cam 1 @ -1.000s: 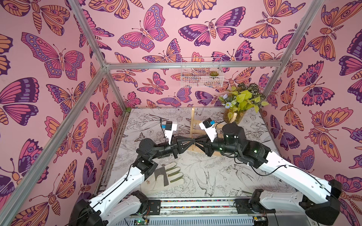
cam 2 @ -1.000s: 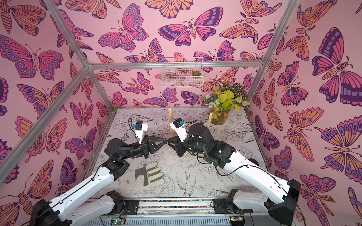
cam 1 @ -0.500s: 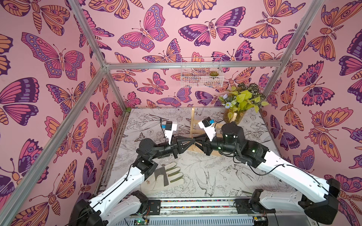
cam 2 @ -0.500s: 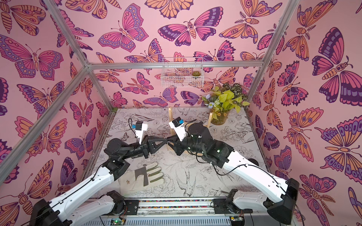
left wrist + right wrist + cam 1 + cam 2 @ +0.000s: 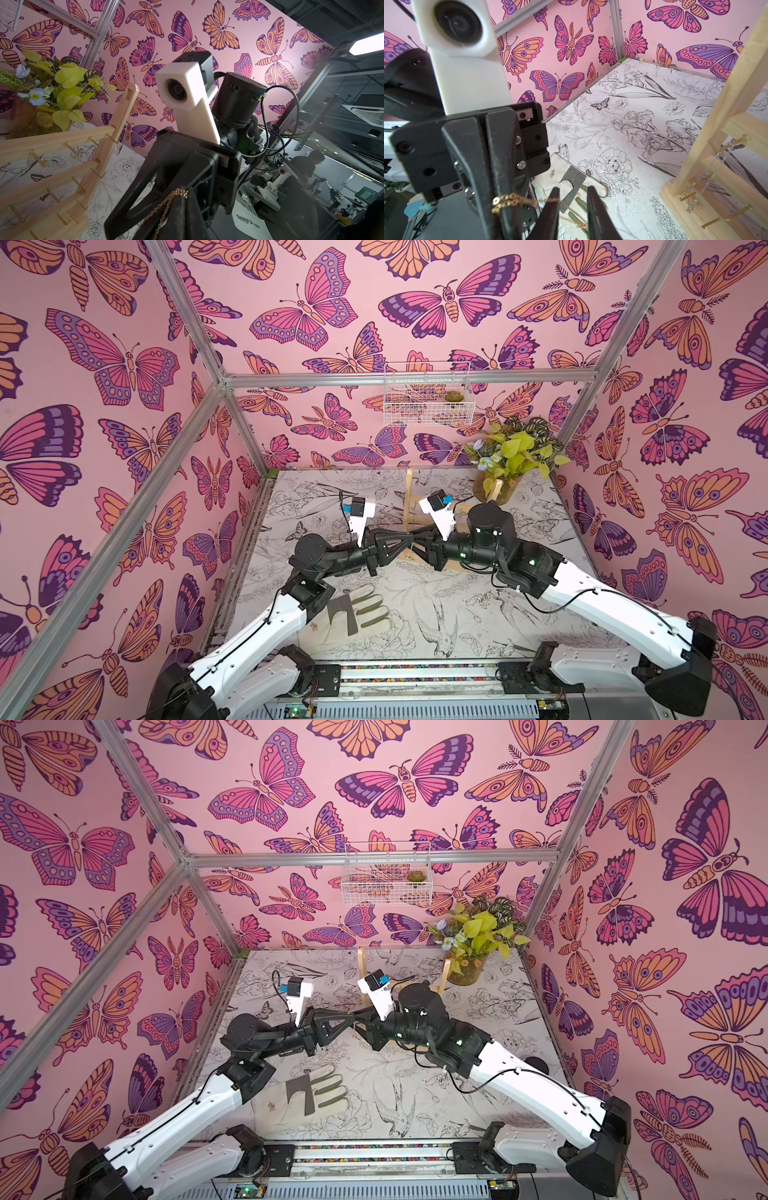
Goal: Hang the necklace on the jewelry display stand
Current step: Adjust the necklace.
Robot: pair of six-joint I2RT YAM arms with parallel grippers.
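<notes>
Near the jewelry display stand point(image 5: 62, 138) — necklace point(image 5: 165, 204) in the closed left gripper point(image 5: 409, 537)

Wooden stand point(image 5: 62, 137): one, with two uprights and three crossbars.
Necklaces: at least three. One gold necklace point(image 5: 508, 200) in front of the stand, one silver necklace point(image 5: 712, 166) on the stand's hooks, at least one in a pile on the table.
Arms: two, the left arm point(image 5: 266, 622) and the right arm point(image 5: 602, 605).
Grippers: two, the left gripper point(image 5: 180, 207) and the right gripper point(image 5: 573, 207).
Glove point(image 5: 353, 614): one, well in front of the stand.
Potted plant point(image 5: 511, 456): one, just beside the stand.
Wire basket point(image 5: 424, 418): one, on the wall behind the stand, containing one succulent point(image 5: 453, 397).
</notes>
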